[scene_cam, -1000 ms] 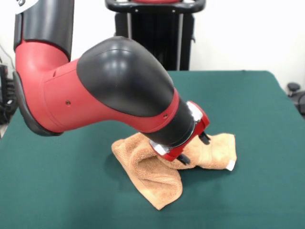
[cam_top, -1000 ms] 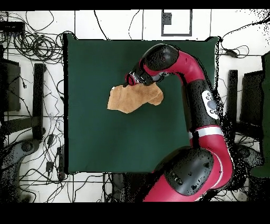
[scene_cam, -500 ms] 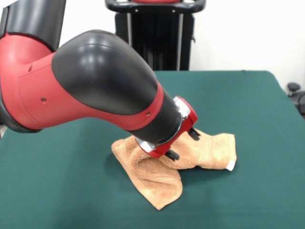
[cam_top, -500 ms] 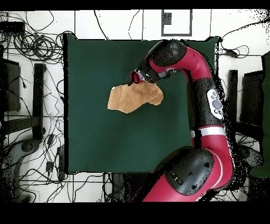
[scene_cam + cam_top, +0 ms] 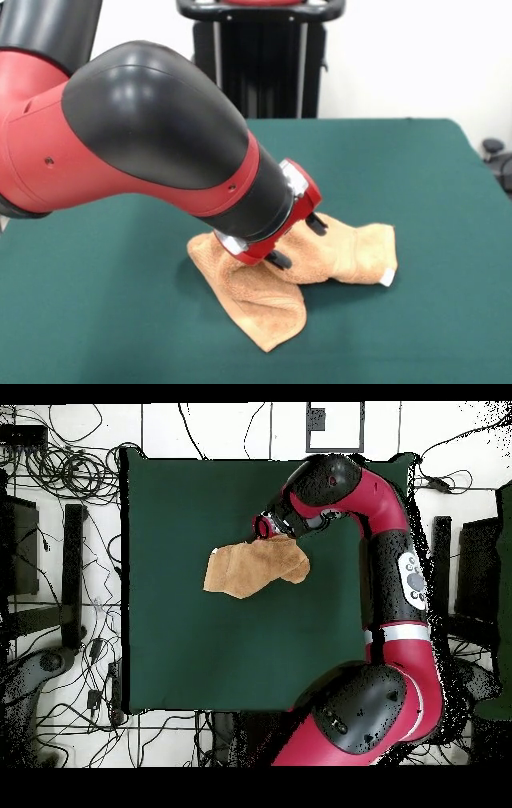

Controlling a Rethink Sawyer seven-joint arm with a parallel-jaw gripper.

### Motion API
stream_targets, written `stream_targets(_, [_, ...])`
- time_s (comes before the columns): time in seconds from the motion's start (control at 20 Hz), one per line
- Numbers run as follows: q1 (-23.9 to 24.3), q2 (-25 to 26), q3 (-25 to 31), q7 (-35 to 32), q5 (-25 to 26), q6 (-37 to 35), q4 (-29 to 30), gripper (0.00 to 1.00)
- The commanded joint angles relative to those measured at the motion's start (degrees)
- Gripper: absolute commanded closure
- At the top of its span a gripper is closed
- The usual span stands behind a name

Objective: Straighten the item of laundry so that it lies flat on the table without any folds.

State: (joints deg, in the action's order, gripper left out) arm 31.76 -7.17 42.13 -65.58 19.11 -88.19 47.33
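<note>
towel [image 5: 320, 260], orange-tan, lay crumpled with folds near the middle of the green tabletop [image 5: 416, 176], one thick fold running toward the camera in the front view and a small white tag [image 5: 387, 278] at its right corner. the hand [image 5: 294, 242] hovered just over the cloth, its dark fingers [image 5: 317, 224] spread apart and released, grasping nothing.
</note>
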Motion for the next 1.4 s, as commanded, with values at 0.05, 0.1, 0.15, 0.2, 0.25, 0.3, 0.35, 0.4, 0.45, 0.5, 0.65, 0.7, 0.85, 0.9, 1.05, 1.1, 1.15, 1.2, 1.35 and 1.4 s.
stream_targets(0.05, [-0.3,-0.6,2.3,17.0,1.4,-0.5,1.6,0.00])
stream_targets(0.1, [-0.3,-0.8,2.3,16.6,1.4,0.2,1.9,0.00])
stream_targets(0.15, [-0.2,-0.8,2.3,16.9,1.6,0.9,2.3,0.00])
stream_targets(0.2, [-0.3,-0.9,2.3,16.7,1.6,1.4,2.5,0.00])
stream_targets(0.25, [-0.3,-0.9,2.2,16.9,1.8,1.7,2.5,0.00])
stream_targets(0.3, [-0.3,-0.9,2.2,17.1,1.9,1.9,2.6,0.00])
stream_targets(0.35, [-0.3,-0.8,2.2,17.6,2.2,2.2,2.4,0.00])
stream_targets(0.4, [-0.2,-0.6,2.2,17.8,2.2,2.1,2.2,0.00])
stream_targets(0.45, [-0.1,-0.4,2.3,18.3,2.2,1.6,1.9,0.00])
stream_targets(0.5, [0.1,-0.6,2.3,18.8,2.3,0.4,1.2,0.00])
stream_targets(0.65, [0.0,-0.6,2.4,20.9,3.1,-4.2,-2.6,0.00])
stream_targets(0.7, [-0.1,-0.2,2.5,21.9,3.5,-5.6,-4.1,0.00])
stream_targets(0.85, [-0.1,1.2,2.8,23.4,3.9,-6.3,-6.1,0.00])
stream_targets(0.9, [0.0,1.6,2.8,23.7,3.9,-6.1,-6.5,0.00])
stream_targets(1.05, [-0.7,2.0,3.0,24.9,4.4,-9.3,-9.8,0.00])
stream_targets(1.1, [-0.6,1.3,2.7,24.9,4.4,-10.3,-9.9,0.00])
stream_targets(1.15, [-0.8,1.1,2.6,25.0,4.5,-11.0,-10.4,0.00])
stream_targets(1.2, [-1.0,0.9,2.6,25.1,4.6,-11.8,-10.9,0.00])
stream_targets(1.35, [-0.8,1.6,2.3,24.8,3.7,-9.2,-9.5,0.00])
stream_targets(1.4, [-0.6,1.3,2.0,24.8,3.5,-8.3,-8.5,0.00])
